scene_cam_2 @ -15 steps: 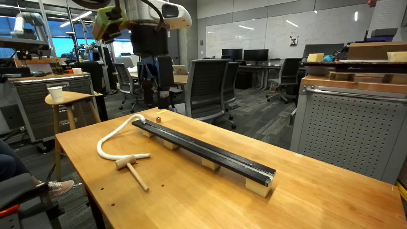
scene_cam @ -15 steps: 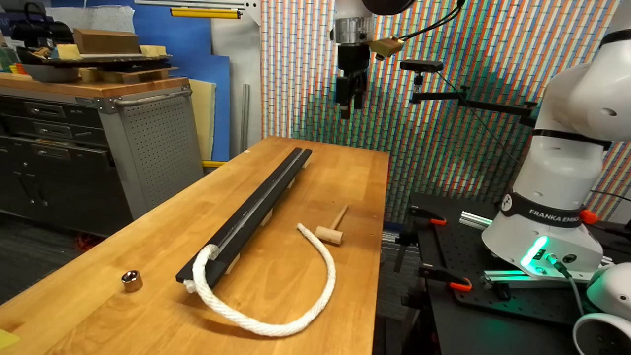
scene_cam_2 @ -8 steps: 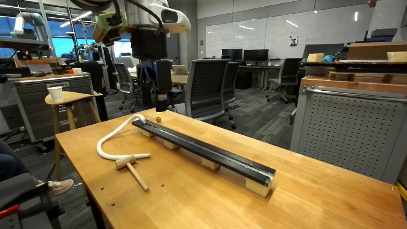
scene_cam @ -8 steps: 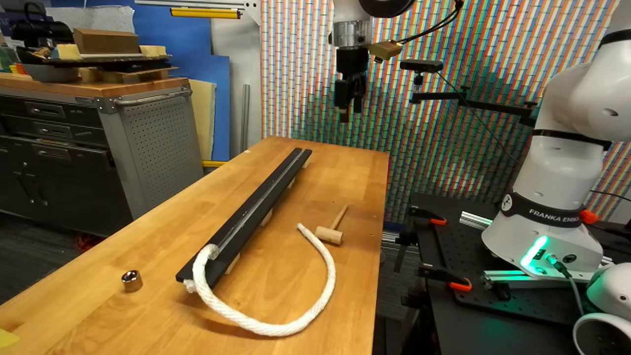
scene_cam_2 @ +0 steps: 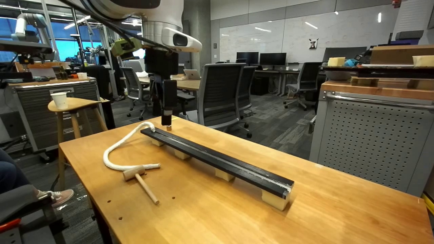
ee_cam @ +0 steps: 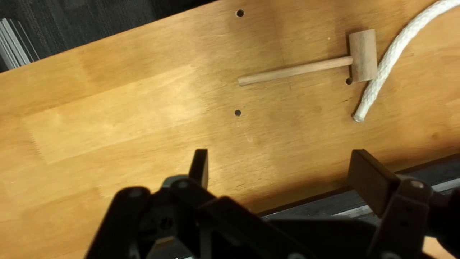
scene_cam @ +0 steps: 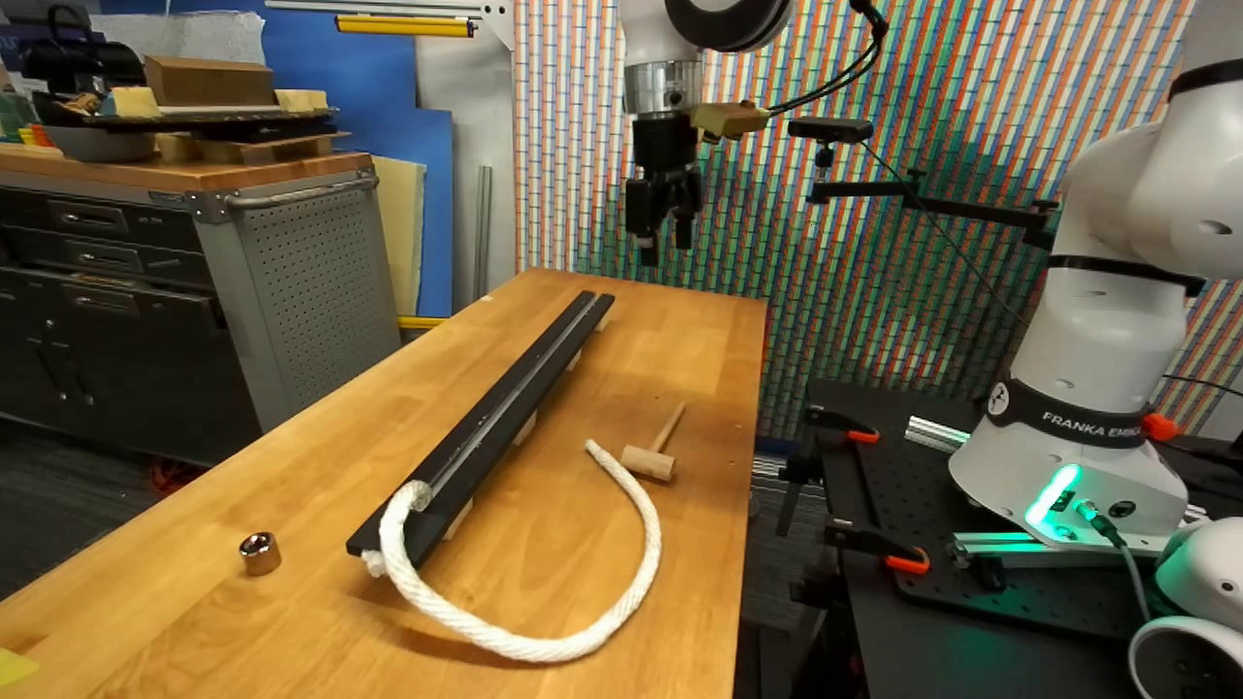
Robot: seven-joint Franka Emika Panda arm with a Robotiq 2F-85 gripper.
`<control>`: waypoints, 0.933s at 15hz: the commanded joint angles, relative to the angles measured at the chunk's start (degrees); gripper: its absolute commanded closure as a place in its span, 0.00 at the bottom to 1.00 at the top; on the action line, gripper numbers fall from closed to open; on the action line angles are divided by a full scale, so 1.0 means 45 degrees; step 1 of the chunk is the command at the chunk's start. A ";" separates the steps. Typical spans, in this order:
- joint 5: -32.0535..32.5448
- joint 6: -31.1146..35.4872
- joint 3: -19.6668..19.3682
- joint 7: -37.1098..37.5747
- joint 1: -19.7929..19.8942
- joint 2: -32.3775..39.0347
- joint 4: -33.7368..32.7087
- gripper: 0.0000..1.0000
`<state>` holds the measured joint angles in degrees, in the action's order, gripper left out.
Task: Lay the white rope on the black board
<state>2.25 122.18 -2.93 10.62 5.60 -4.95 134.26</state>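
Note:
The white rope [scene_cam: 544, 649] curves in a wide arc on the wooden table. One end part rests on an end of the black board [scene_cam: 505, 417], and the free end lies on the table beside the mallet head. Rope [scene_cam_2: 118, 143] and board [scene_cam_2: 217, 156] also show in an exterior view. The board is raised on pale blocks and has a groove along its top. My gripper [scene_cam: 666, 249] hangs above the table, also in an exterior view [scene_cam_2: 162, 118]. In the wrist view the gripper [ee_cam: 280, 153] is open and empty, with the rope [ee_cam: 391, 54] at upper right and the board [ee_cam: 332, 201] partly hidden below the fingers.
A wooden mallet [ee_cam: 363, 55] lies by the rope's free end, also in both exterior views [scene_cam: 649, 463] [scene_cam_2: 134, 173]. A small shiny metal ring [scene_cam: 260, 553] stands near the board's roped end. A tool cart [scene_cam: 301, 282] stands beyond the table's edge.
My gripper has moved lower, and toward the board in an exterior view. The arm's wrist has tilted a little. Rope, board and mallet have not moved.

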 commanded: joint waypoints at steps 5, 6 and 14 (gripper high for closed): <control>-0.0451 0.1067 0.0301 0.1332 -0.0697 0.2252 -0.1417 0.00; -0.0435 0.1145 0.0335 0.1366 -0.0784 0.2453 -0.1514 0.00; -0.0831 0.1872 0.0599 0.2048 -0.1498 0.3809 -0.2310 0.00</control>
<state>0.83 129.23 -0.69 18.29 -0.27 9.21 126.57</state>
